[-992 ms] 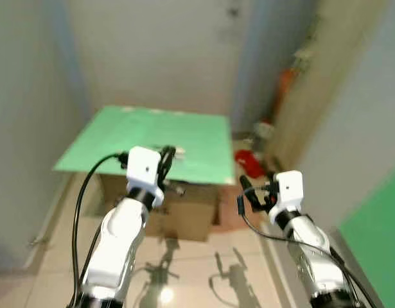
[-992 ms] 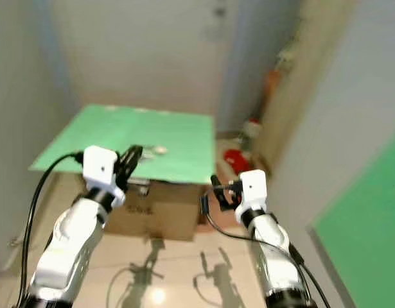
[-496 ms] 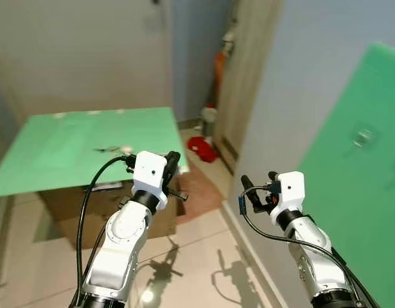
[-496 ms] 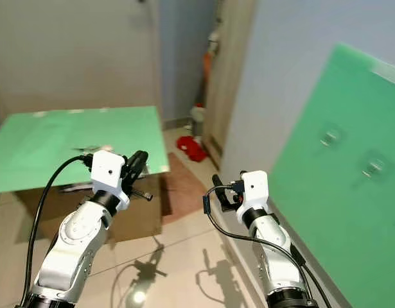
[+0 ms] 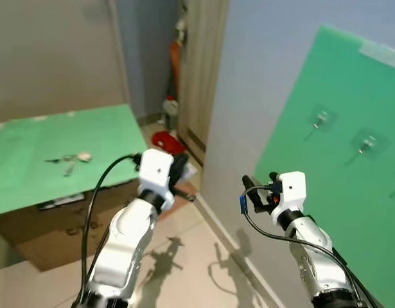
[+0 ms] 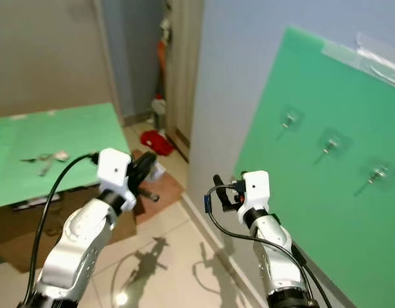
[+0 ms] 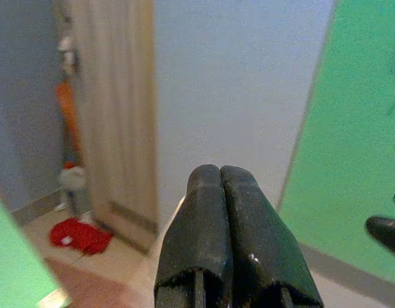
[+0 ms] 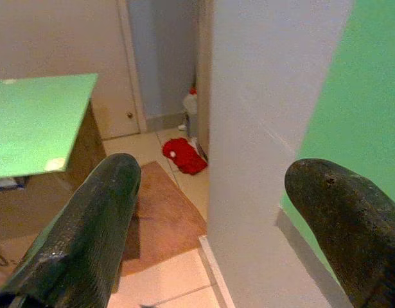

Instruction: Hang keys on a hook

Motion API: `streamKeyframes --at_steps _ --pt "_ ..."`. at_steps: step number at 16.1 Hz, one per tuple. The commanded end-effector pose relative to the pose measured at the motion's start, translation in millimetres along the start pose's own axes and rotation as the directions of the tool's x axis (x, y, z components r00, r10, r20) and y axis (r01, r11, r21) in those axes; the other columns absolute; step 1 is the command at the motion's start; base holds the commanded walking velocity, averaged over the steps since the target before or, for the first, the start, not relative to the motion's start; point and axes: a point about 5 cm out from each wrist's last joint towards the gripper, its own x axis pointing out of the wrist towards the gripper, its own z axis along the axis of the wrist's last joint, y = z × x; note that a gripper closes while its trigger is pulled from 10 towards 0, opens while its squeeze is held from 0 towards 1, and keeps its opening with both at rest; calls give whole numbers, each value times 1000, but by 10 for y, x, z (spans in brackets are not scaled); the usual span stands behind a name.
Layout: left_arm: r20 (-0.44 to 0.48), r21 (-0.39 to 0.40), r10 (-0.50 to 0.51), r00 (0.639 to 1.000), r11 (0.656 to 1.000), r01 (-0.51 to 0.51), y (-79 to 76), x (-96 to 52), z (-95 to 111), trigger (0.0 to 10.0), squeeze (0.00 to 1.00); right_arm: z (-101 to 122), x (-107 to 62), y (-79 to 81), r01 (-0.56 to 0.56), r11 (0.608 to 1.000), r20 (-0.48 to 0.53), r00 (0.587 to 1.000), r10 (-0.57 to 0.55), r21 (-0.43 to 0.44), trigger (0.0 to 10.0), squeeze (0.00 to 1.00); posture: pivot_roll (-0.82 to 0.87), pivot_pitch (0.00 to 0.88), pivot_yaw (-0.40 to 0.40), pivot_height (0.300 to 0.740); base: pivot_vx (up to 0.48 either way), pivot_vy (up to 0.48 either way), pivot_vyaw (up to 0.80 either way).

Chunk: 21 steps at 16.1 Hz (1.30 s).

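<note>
A small bunch of keys (image 5: pixel 69 159) lies on the green tabletop (image 5: pixel 30 173) at my left. On the wall to my right hangs a green panel (image 6: pixel 313 160) with three clear hooks, among them one hook (image 6: pixel 289 119) nearest me and a second hook (image 6: pixel 330 144) beyond it. My left gripper (image 5: pixel 180 168) is raised in mid-air between table and wall, its fingers (image 7: pixel 203 212) pressed together with nothing between them. My right gripper (image 5: pixel 258 186) is held up beside the panel's lower edge, its fingers (image 8: pixel 107 192) spread wide and holding nothing.
A cardboard box (image 5: pixel 36 231) sits under the table. Beyond it a red cloth (image 5: pixel 164 141) and a white bottle (image 5: pixel 169 106) lie by a wooden door (image 5: pixel 200 64). A brown mat (image 6: pixel 160 192) covers the tiled floor ahead. The blue-grey wall (image 5: pixel 248 96) stands close on my right.
The view has swung to the right: the table has slid to the left and the green panel with its hooks has come further into view. Both grippers have moved too.
</note>
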Motion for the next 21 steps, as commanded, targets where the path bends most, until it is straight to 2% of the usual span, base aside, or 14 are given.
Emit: streamKeyframes --at_steps 1,6,16,21 --pt "8 -13 -20 1000 1000 20 -16 -7 23 0 439 20 13 -57 12 1000 -6 1000 -12 11 10000 0 -5 0 -61 740 -311 371 -538" --pt "-9 -21 3 1000 1000 -3 19 -16 -8 0 427 13 32 -37 3 1000 -9 1000 -3 10 10000 0 -1 0 -64 740 -165 415 -540" --pt "-27 3 33 999 999 -33 35 -34 -64 0 408 -2 -5 -83 11 1000 -14 1000 -11 4 10000 0 0 0 -69 740 0 0 -539" --pt "-27 18 63 998 998 -63 103 -14 -60 0 424 9 -21 -88 20 1000 2 1000 -20 -9 10000 0 -4 0 -65 736 66 0 -529"
